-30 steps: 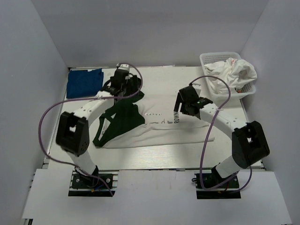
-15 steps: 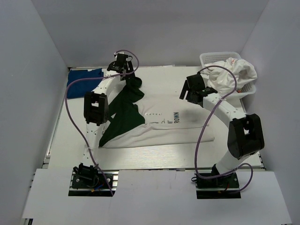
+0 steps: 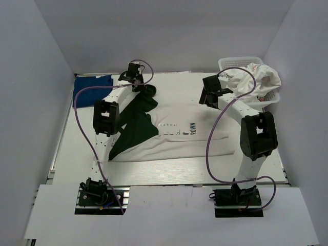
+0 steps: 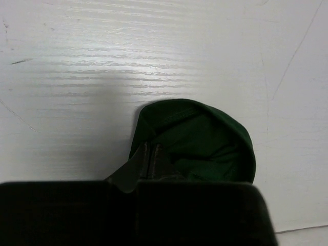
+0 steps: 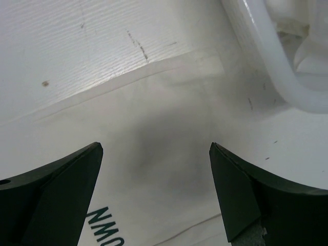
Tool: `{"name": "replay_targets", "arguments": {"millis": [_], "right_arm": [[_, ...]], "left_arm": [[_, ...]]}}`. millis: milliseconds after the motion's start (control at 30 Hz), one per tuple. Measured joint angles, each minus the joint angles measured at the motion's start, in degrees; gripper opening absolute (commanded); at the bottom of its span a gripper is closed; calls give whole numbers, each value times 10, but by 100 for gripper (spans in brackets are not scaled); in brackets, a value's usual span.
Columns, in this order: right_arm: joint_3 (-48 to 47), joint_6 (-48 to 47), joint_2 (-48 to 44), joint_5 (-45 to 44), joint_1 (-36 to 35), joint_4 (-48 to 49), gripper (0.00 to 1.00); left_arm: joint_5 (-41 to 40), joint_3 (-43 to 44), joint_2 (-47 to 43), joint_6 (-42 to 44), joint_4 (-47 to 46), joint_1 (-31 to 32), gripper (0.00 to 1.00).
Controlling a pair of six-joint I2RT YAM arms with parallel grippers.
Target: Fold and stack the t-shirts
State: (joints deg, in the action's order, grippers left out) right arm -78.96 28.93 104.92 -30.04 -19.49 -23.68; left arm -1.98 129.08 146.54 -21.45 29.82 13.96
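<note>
Left wrist view: left pincer (image 4: 146, 166) body is a dark blur across the bottom, tips buried in the green sleeve (image 4: 205, 138). Right wrist view: shirt print (image 5: 105, 225) cut by the bottom edge, basket (image 5: 271, 56) by the right. Top view: white heap (image 3: 253, 79) in the basket, can't count the shirts.

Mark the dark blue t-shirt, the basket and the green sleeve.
dark blue t-shirt (image 3: 89, 95): top view, middle of the cloth.
basket (image 3: 237, 58): top view, far rim.
green sleeve (image 4: 215, 138): left wrist view, cuff fold.
</note>
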Motion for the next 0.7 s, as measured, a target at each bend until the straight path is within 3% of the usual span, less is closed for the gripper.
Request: {"name": "replay_targets", "arguments": {"millis": [167,400,533,700], "right_arm": [[-36,-12,34,-12,18,-5,90],[-161,-20,135,-8,41,-26,90],[-218,-16,187,-1,44,-45,90],[-276,7,236,0,43,-78,90]], "left_arm": [[1,-63,-38,11,-19,0,0],[-20,-265,-229,42,-47,2,0],[-21,-314,-323,61,-73,8,0],[-9,-356,-377,70,-101,18,0]]}}
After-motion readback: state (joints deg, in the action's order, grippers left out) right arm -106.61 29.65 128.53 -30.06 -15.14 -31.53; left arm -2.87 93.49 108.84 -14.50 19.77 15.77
